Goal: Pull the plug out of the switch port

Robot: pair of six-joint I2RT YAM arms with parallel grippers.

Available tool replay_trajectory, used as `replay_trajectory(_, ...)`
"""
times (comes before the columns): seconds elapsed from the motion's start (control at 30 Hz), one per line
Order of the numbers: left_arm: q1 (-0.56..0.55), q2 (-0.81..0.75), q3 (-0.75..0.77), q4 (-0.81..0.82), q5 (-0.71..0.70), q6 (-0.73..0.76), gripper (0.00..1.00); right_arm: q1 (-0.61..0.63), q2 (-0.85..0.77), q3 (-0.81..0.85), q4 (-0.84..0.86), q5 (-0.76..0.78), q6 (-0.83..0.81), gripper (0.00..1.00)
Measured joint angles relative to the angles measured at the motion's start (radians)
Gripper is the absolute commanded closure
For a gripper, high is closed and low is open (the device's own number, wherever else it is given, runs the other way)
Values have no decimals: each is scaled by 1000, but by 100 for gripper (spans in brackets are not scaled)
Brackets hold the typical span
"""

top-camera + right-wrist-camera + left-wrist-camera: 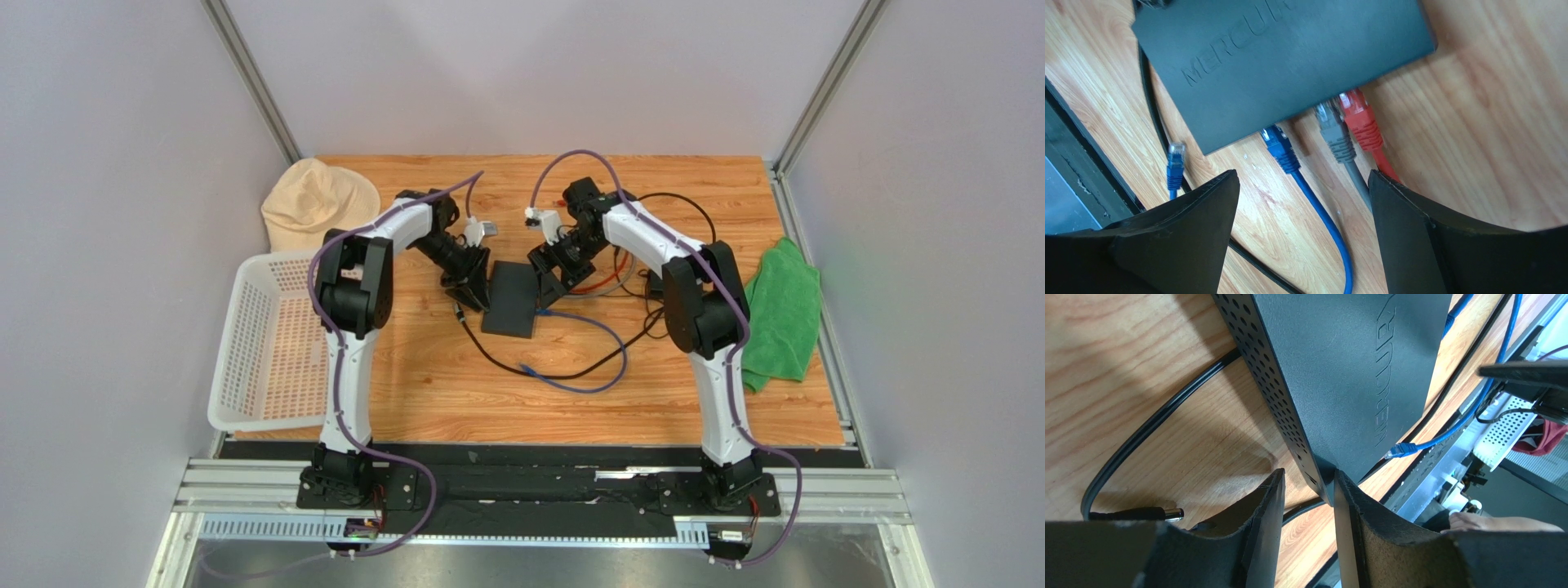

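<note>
The right gripper is hanging with its jaws spread wide and nothing between them, lining up over the plug. The plug is sitting seated in the switch port, just beside a grey plug and a red plug. The left gripper is straddling a corner of the switch, though I can't tell if it's truly pinching. This is looking like the approach; next it's needing to drop, close on the blue boot alone, and draw straight back.
</note>
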Motion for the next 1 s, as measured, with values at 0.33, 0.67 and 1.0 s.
replay_trajectory(0.33,-3,30,62,-48,-18,3,62,6,0,161,27,47,-3,20)
replay_trajectory(0.67,-4,80,144,-108,-12,19,67,4,82,124,21,97,-22,23)
replay_trajectory(1.0,-3,99,186,-128,-18,21,64,58,26,31,32,80,-8,23)
